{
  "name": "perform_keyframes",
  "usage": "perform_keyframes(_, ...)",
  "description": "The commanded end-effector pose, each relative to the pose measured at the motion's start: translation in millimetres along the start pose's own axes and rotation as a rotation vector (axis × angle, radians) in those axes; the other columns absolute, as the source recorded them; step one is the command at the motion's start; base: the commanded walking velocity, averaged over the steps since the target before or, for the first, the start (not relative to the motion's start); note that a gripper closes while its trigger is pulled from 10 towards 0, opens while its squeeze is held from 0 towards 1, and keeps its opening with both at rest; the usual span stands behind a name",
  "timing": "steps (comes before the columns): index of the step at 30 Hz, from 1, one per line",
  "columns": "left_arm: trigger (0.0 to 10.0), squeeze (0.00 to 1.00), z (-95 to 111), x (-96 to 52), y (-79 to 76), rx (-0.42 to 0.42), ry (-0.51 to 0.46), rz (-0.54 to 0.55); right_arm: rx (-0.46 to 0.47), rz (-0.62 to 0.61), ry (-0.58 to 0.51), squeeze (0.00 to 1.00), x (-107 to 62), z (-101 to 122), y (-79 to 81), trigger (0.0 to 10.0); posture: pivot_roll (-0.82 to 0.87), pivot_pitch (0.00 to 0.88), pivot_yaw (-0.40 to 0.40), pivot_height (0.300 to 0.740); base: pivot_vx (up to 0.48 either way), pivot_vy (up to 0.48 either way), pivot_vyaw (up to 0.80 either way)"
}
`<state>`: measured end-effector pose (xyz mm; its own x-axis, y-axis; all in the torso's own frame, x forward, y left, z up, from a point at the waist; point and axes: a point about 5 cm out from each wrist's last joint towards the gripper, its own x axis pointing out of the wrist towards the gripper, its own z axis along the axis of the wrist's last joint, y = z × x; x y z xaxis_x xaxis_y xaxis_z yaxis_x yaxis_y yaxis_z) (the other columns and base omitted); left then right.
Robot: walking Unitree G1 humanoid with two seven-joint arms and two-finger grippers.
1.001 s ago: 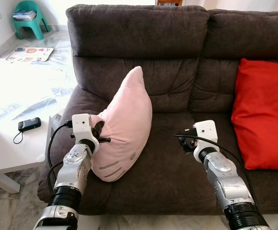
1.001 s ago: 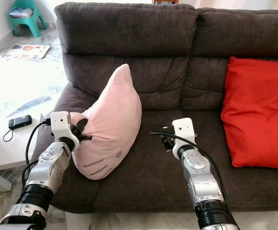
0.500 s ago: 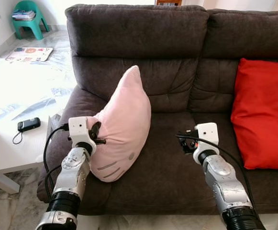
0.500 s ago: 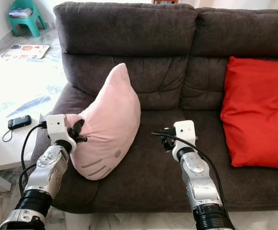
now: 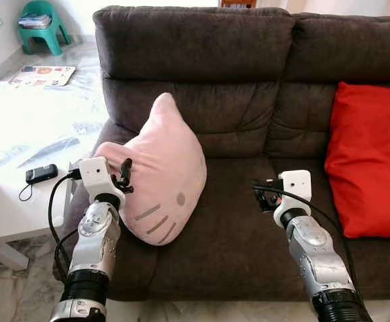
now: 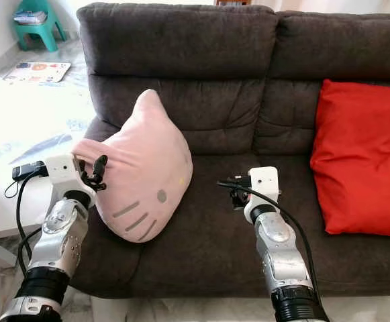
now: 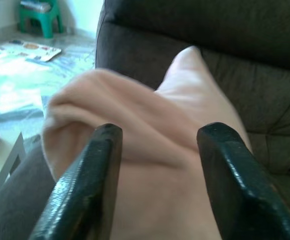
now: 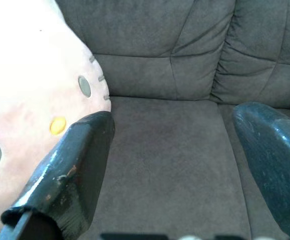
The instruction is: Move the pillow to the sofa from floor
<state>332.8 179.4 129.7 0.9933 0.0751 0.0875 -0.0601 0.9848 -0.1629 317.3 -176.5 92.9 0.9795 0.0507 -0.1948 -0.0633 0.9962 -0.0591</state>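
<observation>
A pink cat-face pillow (image 5: 160, 181) leans on the left seat of the dark grey sofa (image 5: 238, 231), one ear pointing up at the backrest and its face turned toward me. My left gripper (image 5: 123, 176) is open at the pillow's left edge; in the left wrist view its fingers (image 7: 99, 165) stand apart with the pillow (image 7: 154, 150) just beyond them. Over the middle of the seat my right gripper (image 5: 262, 197) hangs open, to the right of the pillow and apart from it. In the right wrist view the gripper (image 8: 174, 117) spans bare seat, the pillow (image 8: 30, 100) beside it.
A red cushion (image 5: 371, 161) rests against the sofa's right backrest. Left of the sofa stands a white low table (image 5: 10, 208) with a black phone (image 5: 40, 174) on it. Farther back are a play mat (image 5: 41, 75) and a green stool (image 5: 44, 27) on the floor.
The left gripper has let go and drawn back to the left. The pillow has tipped lower and turned, so its face now shows. The right arm has barely moved.
</observation>
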Motion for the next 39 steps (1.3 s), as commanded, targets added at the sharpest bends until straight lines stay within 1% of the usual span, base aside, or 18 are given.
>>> perform_keyframes(1,10.0,1.00,4.1,-2.8,-3.1,0.022,-0.008,-0.017,0.005,-0.007,-0.028,0.00,-1.6,4.6,-1.3,10.0,-0.02,0.062,-0.033,0.740,0.000,0.000,0.00)
perform_keyframes(5,10.0,1.00,11.6,-8.8,-10.0,0.098,-0.044,-0.073,0.010,-0.008,-0.037,0.00,-1.2,5.4,-0.5,10.0,-0.02,0.069,-0.034,0.740,0.000,0.000,0.00)
perform_keyframes(7,10.0,1.00,13.9,-11.0,-13.7,0.116,-0.058,-0.101,0.014,-0.011,-0.044,0.00,-1.1,5.8,-0.5,10.0,-0.01,0.070,-0.033,0.740,0.000,0.000,0.00)
perform_keyframes(8,10.0,0.19,17.4,-14.8,-19.3,0.126,-0.079,-0.144,0.020,-0.014,-0.065,0.00,-1.6,7.4,-0.2,10.0,-0.01,0.071,-0.032,0.740,0.000,0.000,0.00)
perform_keyframes(9,10.0,0.00,19.0,-17.0,-21.8,0.137,-0.090,-0.164,0.023,-0.015,-0.077,0.00,-2.1,8.5,-0.1,10.0,-0.01,0.071,-0.032,0.740,0.000,0.000,0.00)
perform_keyframes(11,10.0,0.00,21.1,-21.3,-25.4,0.153,-0.105,-0.195,0.030,-0.022,-0.106,0.00,-3.4,10.9,-0.4,10.0,-0.01,0.072,-0.031,0.740,0.000,0.000,0.00)
perform_keyframes(13,10.0,0.00,20.6,-28.9,-27.3,0.211,-0.126,-0.224,0.071,-0.045,-0.175,0.00,-7.6,15.8,-2.9,10.0,-0.01,0.071,-0.029,0.740,0.000,0.000,0.00)
perform_keyframes(15,10.0,0.00,19.9,-33.8,-26.1,0.247,-0.137,-0.228,0.096,-0.063,-0.226,0.00,-12.2,18.8,-4.6,10.0,-0.01,0.071,-0.029,0.740,0.000,0.000,0.00)
perform_keyframes(16,10.0,0.00,19.6,-35.7,-23.2,0.271,-0.139,-0.211,0.113,-0.071,-0.251,0.00,-16.7,17.9,-5.1,10.0,-0.01,0.071,-0.028,0.740,0.000,0.000,0.00)
perform_keyframes(17,10.0,0.00,19.2,-38.4,-19.2,0.322,-0.146,-0.192,0.145,-0.091,-0.273,0.00,-24.8,12.8,-6.7,10.0,-0.01,0.070,-0.029,0.740,0.000,0.000,0.00)
perform_keyframes(18,10.0,0.00,19.2,-38.4,-19.2,0.322,-0.146,-0.192,0.145,-0.091,-0.273,0.00,-24.8,12.8,-6.7,10.0,-0.01,0.070,-0.029,0.740,0.000,0.000,0.00)
perform_keyframes(19,10.0,0.00,19.5,-39.6,-18.0,0.354,-0.150,-0.188,0.156,-0.101,-0.278,0.00,-29.4,8.4,-7.4,10.0,0.00,0.068,-0.029,0.740,0.000,0.000,0.00)
perform_keyframes(20,10.0,0.00,19.7,-39.9,-17.8,0.366,-0.152,-0.188,0.158,-0.104,-0.279,0.00,-31.2,6.6,-7.6,10.0,0.00,0.068,-0.029,0.740,0.000,0.000,0.00)
perform_keyframes(22,10.0,0.00,18.2,-40.3,-14.5,0.344,-0.143,-0.159,0.170,-0.116,-0.271,0.00,-38.9,-3.0,-7.9,10.0,0.00,0.062,-0.023,0.740,0.000,0.000,0.00)
perform_keyframes(26,10.0,0.00,12.5,-39.7,-9.6,0.333,-0.120,-0.143,0.176,-0.129,-0.268,0.00,-41.9,-8.8,-8.0,10.0,0.00,0.050,-0.011,0.740,0.000,0.000,0.00)
perform_keyframes(29,10.0,0.00,6.1,-38.4,-5.9,0.318,-0.100,-0.126,0.190,-0.166,-0.276,0.00,-39.0,-9.3,-11.2,10.0,-0.01,0.032,0.002,0.740,0.000,0.000,0.00)
perform_keyframes(35,10.0,0.00,5.7,-34.8,-6.4,0.300,-0.099,-0.123,0.207,-0.171,-0.313,0.00,-32.3,-0.8,-10.9,10.0,-0.01,0.007,0.014,0.740,0.000,0.000,0.00)
perform_keyframes(39,10.0,0.00,5.6,-32.9,-4.4,0.283,-0.100,-0.117,0.213,-0.167,-0.314,0.00,-28.4,-1.8,-8.2,10.0,-0.01,0.000,0.024,0.740,0.000,0.000,0.00)
